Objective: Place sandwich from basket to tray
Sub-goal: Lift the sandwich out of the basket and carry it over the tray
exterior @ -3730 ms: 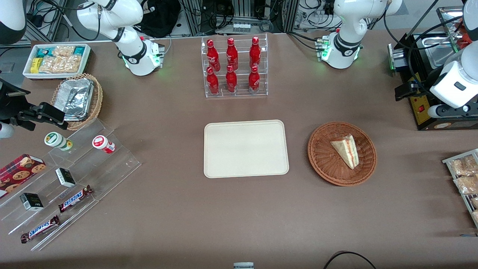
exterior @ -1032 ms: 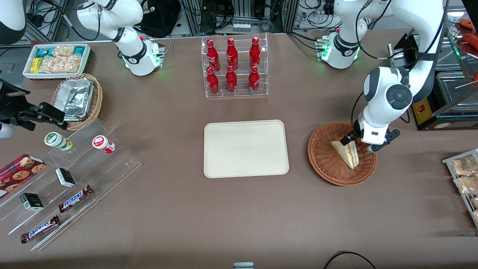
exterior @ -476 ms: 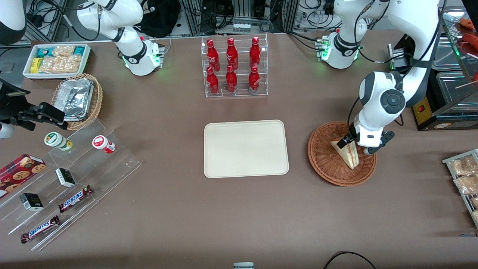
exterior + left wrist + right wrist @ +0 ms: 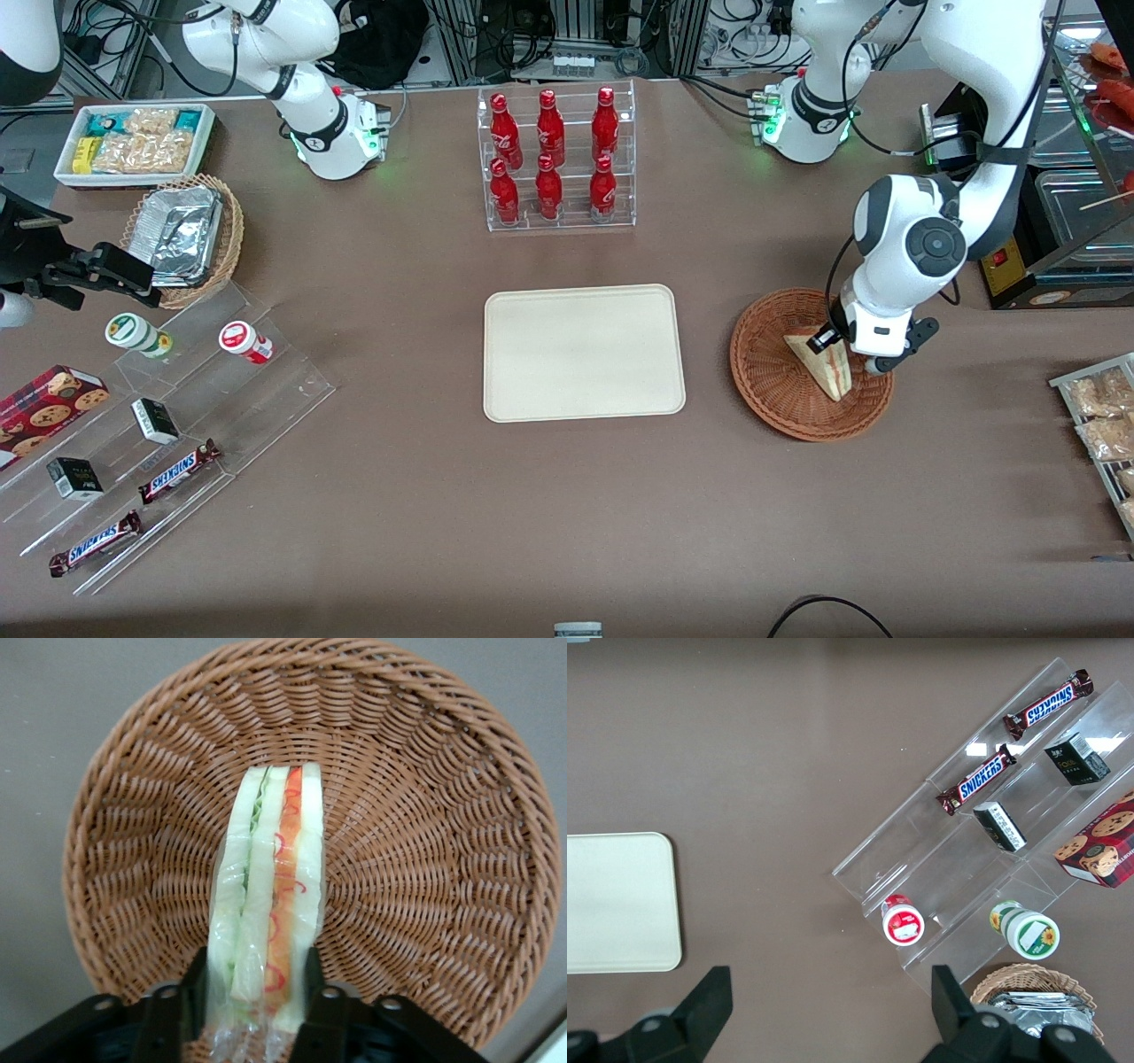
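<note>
The gripper (image 4: 252, 988) is clamped on the wide end of the sandwich (image 4: 268, 904), which lies in the basket (image 4: 425, 815); next comes a lift toward the tray (image 4: 584, 352), just beside the basket

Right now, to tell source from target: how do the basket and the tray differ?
The basket is round, reddish-brown wicker; the tray is a flat cream rectangle. The basket holds the sandwich, gripped by the gripper; the tray holds nothing. Both sit on the table.

Wrapped sandwich (image 4: 270, 904) on edge in wicker basket (image 4: 772, 381), pincer (image 4: 252, 992) clamping it; cream tray (image 4: 584, 352) beside basket
</note>
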Tool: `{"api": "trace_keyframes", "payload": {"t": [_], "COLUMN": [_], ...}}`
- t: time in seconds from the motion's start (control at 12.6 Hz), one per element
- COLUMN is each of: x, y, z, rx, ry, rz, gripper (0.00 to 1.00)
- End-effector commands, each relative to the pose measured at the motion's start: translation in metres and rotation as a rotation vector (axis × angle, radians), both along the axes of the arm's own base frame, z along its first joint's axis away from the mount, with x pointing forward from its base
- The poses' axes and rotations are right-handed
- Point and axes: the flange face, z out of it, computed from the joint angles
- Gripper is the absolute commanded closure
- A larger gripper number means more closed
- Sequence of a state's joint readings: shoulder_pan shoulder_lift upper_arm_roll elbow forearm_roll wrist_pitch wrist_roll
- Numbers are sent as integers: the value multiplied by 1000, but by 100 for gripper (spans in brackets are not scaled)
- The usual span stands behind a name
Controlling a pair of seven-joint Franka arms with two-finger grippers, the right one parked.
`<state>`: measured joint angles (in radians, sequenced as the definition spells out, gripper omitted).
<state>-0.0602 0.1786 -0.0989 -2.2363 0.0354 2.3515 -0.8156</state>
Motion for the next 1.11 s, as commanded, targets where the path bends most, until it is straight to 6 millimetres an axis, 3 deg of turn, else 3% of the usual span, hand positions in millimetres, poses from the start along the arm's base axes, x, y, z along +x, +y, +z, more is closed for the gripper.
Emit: {"api": "trace_keyframes", "payload": {"t": [0.0, 0.16, 0.56, 0.71, 1.03], "x": [28, 33, 21, 14, 22], "y": [-8, -12, -70, -114, -192], "z": [28, 38, 35, 40, 36], "rx": [6, 7, -19, -43, -125], "ry": [77, 91, 102, 92, 74], "rz": [17, -6, -257, -368, -531], "gripper": [92, 92, 94, 95, 95]}}
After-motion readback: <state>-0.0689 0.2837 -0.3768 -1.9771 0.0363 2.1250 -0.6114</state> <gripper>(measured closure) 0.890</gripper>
